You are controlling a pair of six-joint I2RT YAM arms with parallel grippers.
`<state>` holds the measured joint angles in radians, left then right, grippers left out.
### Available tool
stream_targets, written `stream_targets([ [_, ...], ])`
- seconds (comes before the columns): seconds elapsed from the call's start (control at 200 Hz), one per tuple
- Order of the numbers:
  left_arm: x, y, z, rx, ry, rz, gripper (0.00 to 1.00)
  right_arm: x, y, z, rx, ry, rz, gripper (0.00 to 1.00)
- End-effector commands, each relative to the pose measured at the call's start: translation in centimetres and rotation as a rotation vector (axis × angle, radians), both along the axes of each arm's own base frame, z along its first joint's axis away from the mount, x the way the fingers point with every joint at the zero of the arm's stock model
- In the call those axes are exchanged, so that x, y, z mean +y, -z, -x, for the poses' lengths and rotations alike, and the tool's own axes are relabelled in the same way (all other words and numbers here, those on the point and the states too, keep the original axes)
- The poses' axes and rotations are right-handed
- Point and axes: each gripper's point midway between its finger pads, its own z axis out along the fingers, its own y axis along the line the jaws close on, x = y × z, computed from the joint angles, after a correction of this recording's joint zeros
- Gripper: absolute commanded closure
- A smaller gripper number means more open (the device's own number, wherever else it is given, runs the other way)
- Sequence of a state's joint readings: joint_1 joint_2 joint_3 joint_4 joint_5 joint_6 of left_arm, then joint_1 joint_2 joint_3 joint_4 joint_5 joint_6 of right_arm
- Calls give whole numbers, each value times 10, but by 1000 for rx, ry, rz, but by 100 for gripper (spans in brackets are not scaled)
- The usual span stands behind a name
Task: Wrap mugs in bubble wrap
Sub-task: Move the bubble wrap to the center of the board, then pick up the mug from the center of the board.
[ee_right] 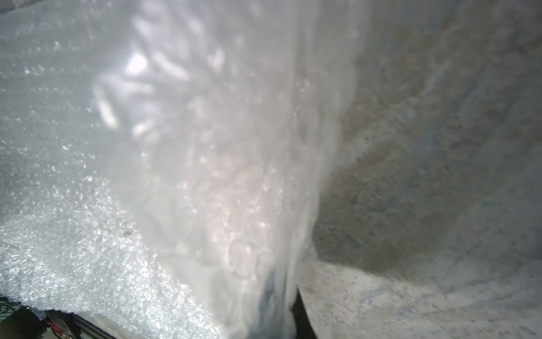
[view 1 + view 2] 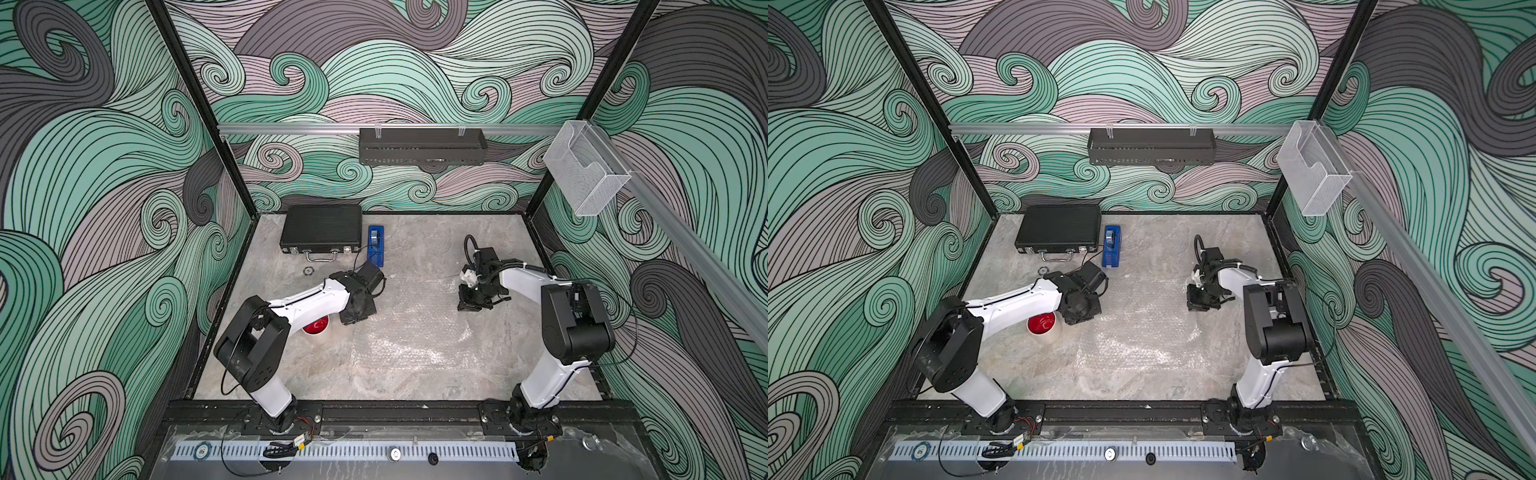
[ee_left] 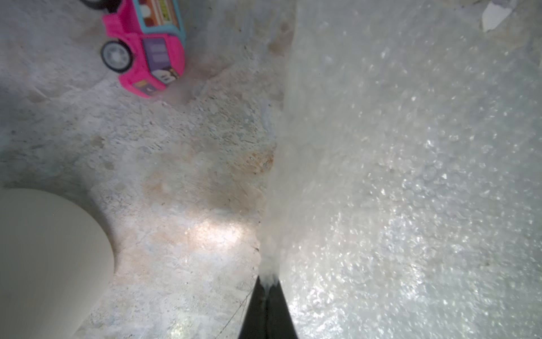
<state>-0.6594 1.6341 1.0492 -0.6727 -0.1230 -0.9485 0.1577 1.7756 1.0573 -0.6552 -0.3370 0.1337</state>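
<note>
- The left tool (image 3: 267,289) is pinched narrow on one edge of the bubble wrap (image 3: 410,176). In the left wrist view the clear sheet gathers into a blurred ridge that runs straight into the dark tips.
- The right tool (image 2: 469,306) is closed tight on the opposite edge of the sheet. In the right wrist view the wrap rises in a fold up to the tool and hides most of its fingers.
- In both top views the bubble wrap lies spread over the middle of the table (image 2: 291,382), between the two tools.
- The mug (image 2: 318,327) stands upright on the bare table with its red inside showing. It is partly under the left arm, just beside the left tool and clear of the sheet's edge.
- A pink toy car (image 3: 146,50) sits on the table near the wrap's edge, well apart from the mug.
- A blue tape dispenser (image 2: 376,245) stands just beside a black case (image 2: 321,228) at the back of the table.
</note>
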Motion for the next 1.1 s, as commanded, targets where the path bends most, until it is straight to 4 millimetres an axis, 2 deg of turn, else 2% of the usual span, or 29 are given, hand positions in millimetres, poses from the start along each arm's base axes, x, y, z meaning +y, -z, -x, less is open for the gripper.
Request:
stream_targets([
  [0.0,12,-2,10,10,-30,-41,100,7,-3,-4,4,-37,-4,93],
  [0.085,14,-3,13,2,-35,-35,100,12,-3,-5,19,-59,12,93],
  [0.225,23,-11,10,-16,-27,-75,78,9,-4,-3,27,-53,44,91],
  [0.28,23,-17,5,-25,-9,-83,72,6,-5,1,28,-44,63,91],
  [0.44,21,-43,-8,-62,45,-95,69,-8,-5,9,28,-4,124,90],
  [0.545,25,-87,-14,-178,127,-99,65,-16,-14,7,3,18,161,61],
  [0.575,33,-99,-14,-212,150,-128,61,-19,-21,5,-15,23,179,53],
  [0.605,42,-120,-13,-274,168,-143,58,-23,-30,4,-30,25,198,48],
  [0.66,65,-140,-11,-344,159,-196,50,-28,-54,0,-87,27,222,38],
  [0.735,105,-156,1,-369,51,-183,39,-26,-103,-8,-238,24,197,30],
  [0.781,132,-159,11,-375,-72,-124,34,-11,-133,-15,-349,13,96,28],
  [0.826,153,-153,22,-378,-191,-60,29,15,-159,-19,-446,8,-73,25],
  [0.876,166,-141,33,-379,-286,21,24,53,-191,-26,-546,16,-342,19],
  [0.921,171,-126,43,-352,-351,86,23,83,-211,-30,-579,52,-569,19],
  [0.941,170,-119,47,-334,-365,111,23,91,-216,-32,-581,65,-624,20],
  [1.006,164,-103,55,-280,-362,156,20,136,-223,-25,-555,28,-754,23],
  [1.096,161,-93,63,-209,-337,154,19,191,-203,-4,-482,-108,-685,23],
])
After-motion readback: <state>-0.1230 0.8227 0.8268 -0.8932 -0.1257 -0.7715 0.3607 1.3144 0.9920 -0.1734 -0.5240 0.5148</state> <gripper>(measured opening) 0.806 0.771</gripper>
